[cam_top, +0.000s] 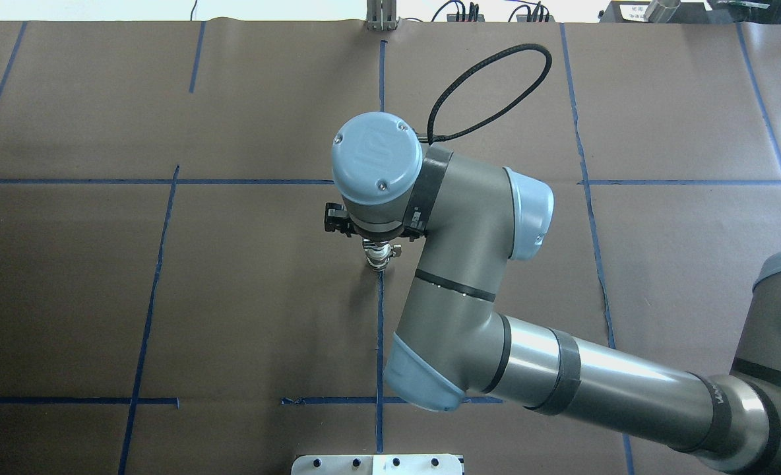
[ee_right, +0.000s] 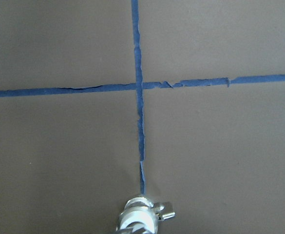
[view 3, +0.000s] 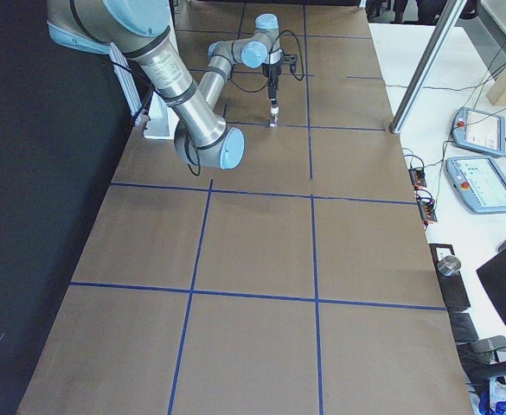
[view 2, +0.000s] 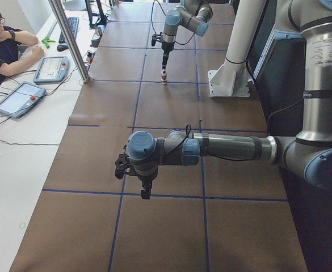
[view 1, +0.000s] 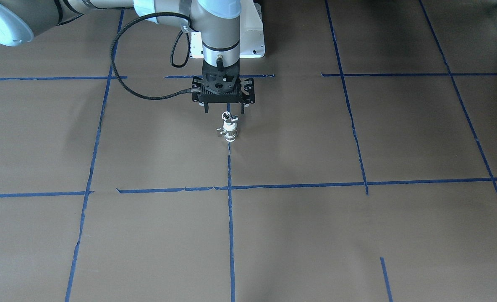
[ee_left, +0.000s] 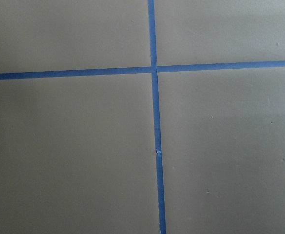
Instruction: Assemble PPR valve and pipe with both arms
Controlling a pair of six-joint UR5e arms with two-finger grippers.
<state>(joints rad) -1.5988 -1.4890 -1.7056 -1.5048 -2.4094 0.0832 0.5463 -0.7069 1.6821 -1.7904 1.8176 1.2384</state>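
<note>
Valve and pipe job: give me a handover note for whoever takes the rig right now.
Right tool: open, just above the parts, holding nothing.
Left tool: over the table, far from the parts; open or shut, can't tell.
Valve: upright on a tape line, pipe on top of it.
Done: parts appear joined.
Left: check the fit, back the tools off.

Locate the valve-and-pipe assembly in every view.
Front-facing: valve-and-pipe assembly upper centre, under the right pincer.
Overhead: centre.
Exterior left: far, top centre.
Exterior right: far, top centre.
Left wrist: not in it.
Right wrist: bottom edge.
Shared landmark: the blue tape line it stands on.
</note>
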